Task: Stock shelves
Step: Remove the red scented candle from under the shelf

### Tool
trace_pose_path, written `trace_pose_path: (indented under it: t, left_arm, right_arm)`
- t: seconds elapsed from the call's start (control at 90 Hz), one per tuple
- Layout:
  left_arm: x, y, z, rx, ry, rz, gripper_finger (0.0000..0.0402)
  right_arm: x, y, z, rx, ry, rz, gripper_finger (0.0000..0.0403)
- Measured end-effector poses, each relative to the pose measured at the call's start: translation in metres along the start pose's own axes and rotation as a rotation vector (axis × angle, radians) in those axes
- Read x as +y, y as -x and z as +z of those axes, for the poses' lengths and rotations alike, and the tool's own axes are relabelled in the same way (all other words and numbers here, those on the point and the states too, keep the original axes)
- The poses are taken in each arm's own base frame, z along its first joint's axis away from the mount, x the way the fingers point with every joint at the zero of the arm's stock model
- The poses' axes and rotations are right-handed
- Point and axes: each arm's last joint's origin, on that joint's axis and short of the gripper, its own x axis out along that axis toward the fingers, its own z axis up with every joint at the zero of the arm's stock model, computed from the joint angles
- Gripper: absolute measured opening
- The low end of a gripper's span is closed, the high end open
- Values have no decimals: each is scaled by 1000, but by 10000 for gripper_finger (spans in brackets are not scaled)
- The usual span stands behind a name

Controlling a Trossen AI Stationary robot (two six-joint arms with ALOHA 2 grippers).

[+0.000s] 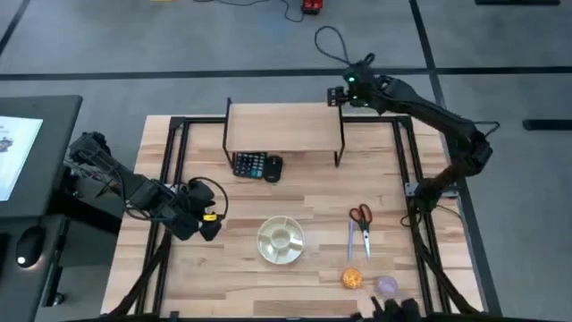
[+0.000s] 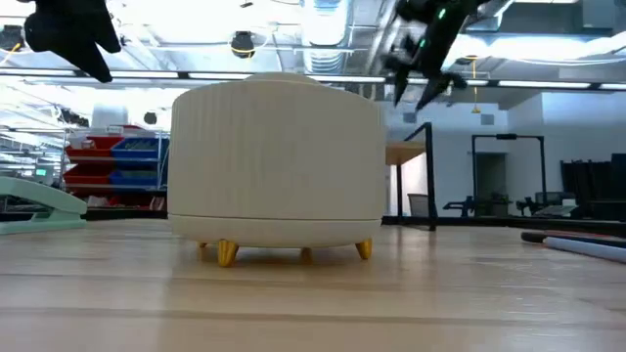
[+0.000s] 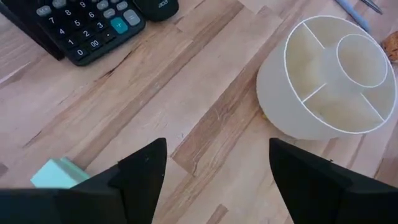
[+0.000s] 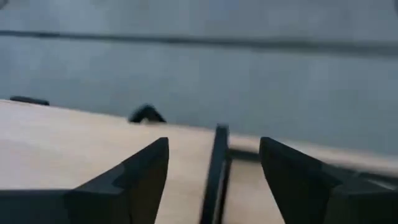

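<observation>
The shelf [image 1: 284, 131], upper centre, looked stiff and light; its bare plank would take goods. Both the left gripper [image 1: 204, 225] and right gripper [image 1: 338, 97] stood open, empty.

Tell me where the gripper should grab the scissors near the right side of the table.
Probably at the blades just below the red handles, from straight above. The scissors lie flat on the table with handles toward the shelf, so the thin closed blades fit between open fingers. The pen lies close on the left, so set the fingers carefully.
</observation>
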Motion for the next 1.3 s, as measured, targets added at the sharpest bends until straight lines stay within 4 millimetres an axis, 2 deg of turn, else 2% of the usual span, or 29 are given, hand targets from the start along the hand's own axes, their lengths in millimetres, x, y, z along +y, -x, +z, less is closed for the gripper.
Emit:
trace_pose_path:
  t: [0.089, 0.178, 0.322, 0.467, 0.589, 0.644, 0.7, 0.756, 0.956, 1.144, 1.3]
  left_arm:
    - [0, 0, 0, 0, 0, 0, 257]
    - [0, 0, 0, 0, 0, 0, 257]
    - [0, 0, 0, 0, -4, 0, 257]
    - [0, 0, -1, 26, -33, -12, 257]
    - [-1, 0, -2, 54, -34, -24, 257]
    - [-1, 0, -2, 68, -34, -31, 257]
    - [-1, 0, -2, 77, -35, -33, 257]
    - [-1, 0, -3, 89, -44, -40, 257]
    - [-2, 0, -4, 130, -78, -61, 257]
    - [-2, 0, -4, 136, -80, -63, 257]
    - [-1, 0, -4, 136, -80, -61, 257]
  right_arm:
    - [8, 41, -2, -75, 99, 76, 241]
    - [22, 81, -15, -122, 166, 181, 236]
    - [53, 134, -60, -142, 260, 279, 220]
    - [84, 163, -125, -99, 271, 395, 200]
    - [113, 176, -176, -3, 308, 526, 189]
    - [125, 178, -195, 10, 379, 554, 185]
    - [136, 172, -211, -6, 460, 533, 183]
    - [145, 160, -228, -5, 446, 453, 180]
    - [159, 78, -277, -51, 238, 42, 176]
    - [162, 15, -301, -65, 6, -133, 189]
    - [167, -30, -320, -35, -41, -180, 200]
